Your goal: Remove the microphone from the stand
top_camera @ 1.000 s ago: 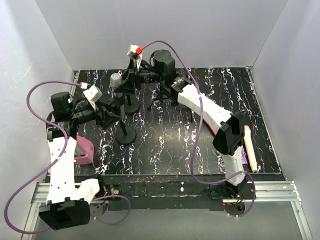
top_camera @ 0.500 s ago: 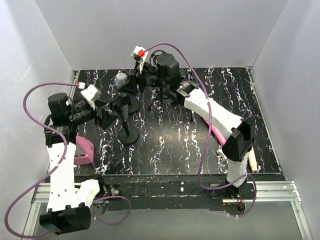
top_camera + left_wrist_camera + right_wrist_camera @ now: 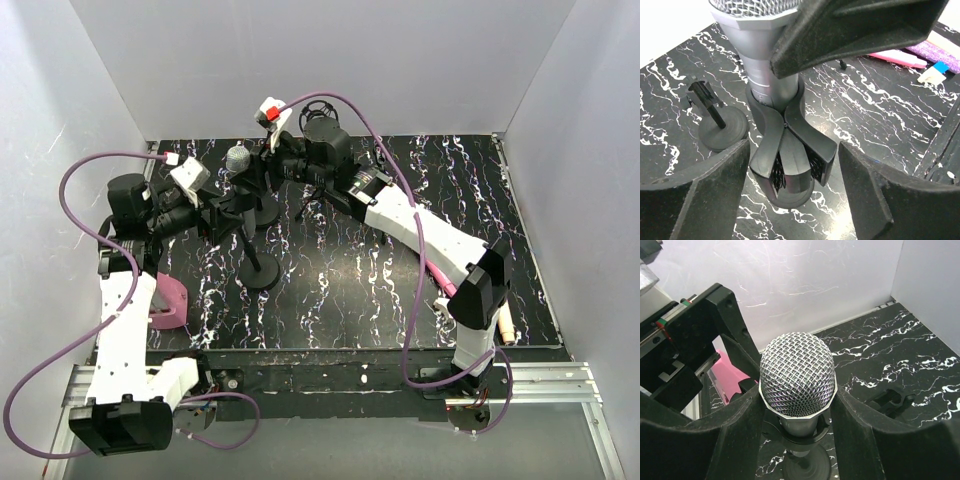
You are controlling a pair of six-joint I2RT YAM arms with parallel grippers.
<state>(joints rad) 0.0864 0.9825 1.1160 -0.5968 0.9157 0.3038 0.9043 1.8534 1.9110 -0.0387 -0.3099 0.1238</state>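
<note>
The microphone (image 3: pixel 237 158) has a silver mesh head (image 3: pixel 797 372) and a grey body (image 3: pixel 765 60). It stands upright in the black clip (image 3: pixel 787 155) of the stand (image 3: pixel 257 270), which has a round base. My right gripper (image 3: pixel 797 396) reaches in from the right and is shut on the microphone, its fingers (image 3: pixel 740 430) pressed against both sides of the head. My left gripper (image 3: pixel 795 152) is open and level with the clip. Its fingers (image 3: pixel 715 190) flank the clip with a gap on each side.
A second black stand (image 3: pixel 720 127) with a round base (image 3: pixel 263 212) stands just behind. A small tripod (image 3: pixel 318 195) lies under the right arm. A pink object (image 3: pixel 165 302) sits at the left edge. A pale handle (image 3: pixel 503 318) and pink items (image 3: pixel 897 57) lie at the right.
The left gripper's jaws have spread wider around the clip, and its wrist has shifted slightly toward the far side. The right gripper has stayed clamped on the microphone head while its arm shifted.
</note>
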